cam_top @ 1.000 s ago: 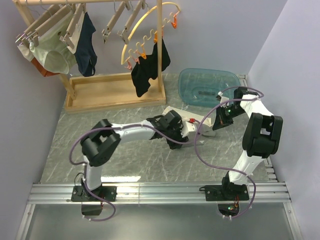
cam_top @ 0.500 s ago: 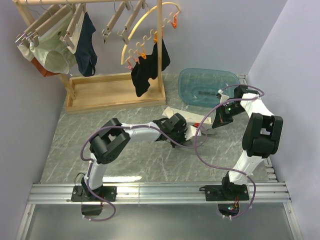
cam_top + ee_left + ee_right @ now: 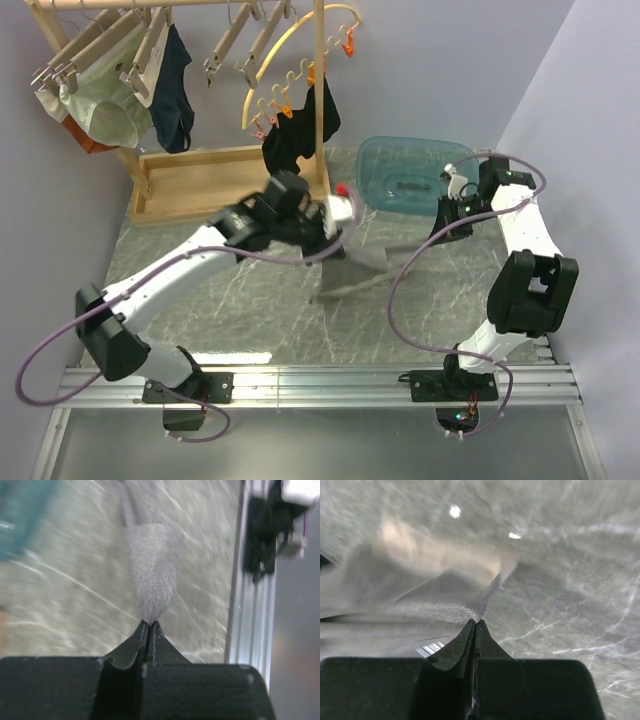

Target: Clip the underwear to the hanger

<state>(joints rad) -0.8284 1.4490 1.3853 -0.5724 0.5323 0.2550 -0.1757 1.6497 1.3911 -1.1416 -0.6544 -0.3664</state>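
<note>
The underwear [image 3: 355,272] is a grey fabric piece held above the marble table [image 3: 220,300], stretched between both grippers and sagging toward the table. My left gripper [image 3: 338,232] is shut on its left edge; the left wrist view shows the fabric [image 3: 152,575] pinched at the gripper's [image 3: 150,624] tips. My right gripper [image 3: 445,226] is shut on the other edge, and the right wrist view shows the cloth [image 3: 435,607] caught at the gripper's [image 3: 476,622] tips. Beyond the grey cloth lies a blurred pale strip [image 3: 435,555], part of the underwear. In the top view the hanger is on the rack.
A wooden rack [image 3: 215,180] stands at the back left with pale green briefs [image 3: 105,110], navy briefs [image 3: 172,90], a yellow curved hanger [image 3: 290,40] and a black garment [image 3: 295,145]. A clear blue tub [image 3: 410,170] sits back right. A metal rail [image 3: 320,385] runs along the near edge.
My left gripper closed on the underwear, then swung up and to the left, lifting the fabric off the table. The right gripper rose slightly toward the back, still shut.
</note>
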